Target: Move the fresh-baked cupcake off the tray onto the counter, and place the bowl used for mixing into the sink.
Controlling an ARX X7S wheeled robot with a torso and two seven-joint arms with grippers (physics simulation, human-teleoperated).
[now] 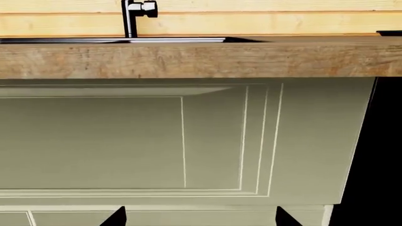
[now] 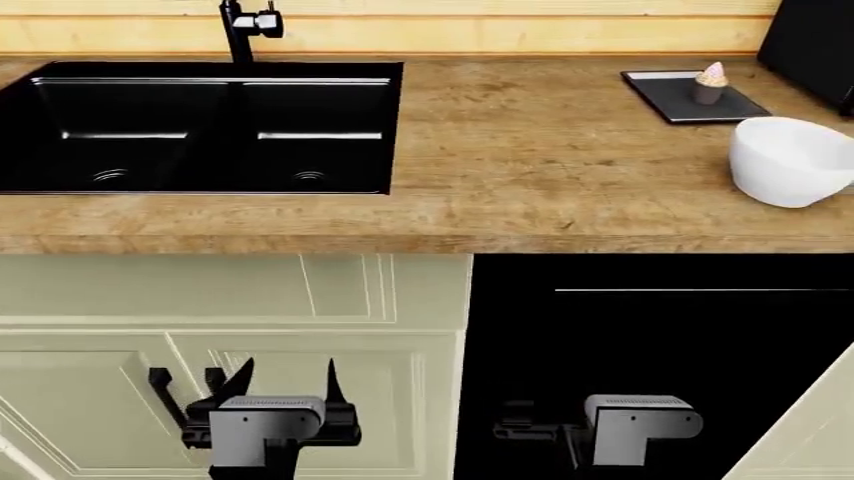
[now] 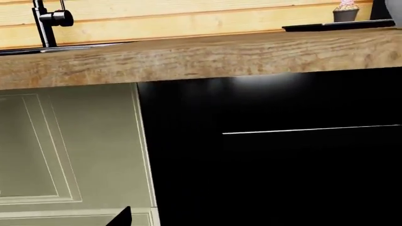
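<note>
Along the plank wall, wood counter (image 2: 534, 160), black sink (image 2: 200, 125), left jaws released, right jaws unclear

Pink-frosted cupcake (image 2: 710, 82) on a black tray (image 2: 667, 100); glossy white bowl (image 2: 787, 160); black sink (image 2: 200, 125); brown wood-grain worktop (image 2: 534, 160); pale green cabinets (image 2: 227, 300).

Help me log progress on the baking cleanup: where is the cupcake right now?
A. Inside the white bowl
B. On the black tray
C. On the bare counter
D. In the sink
B: the cupcake stands on the black tray, back of the counter.
</note>
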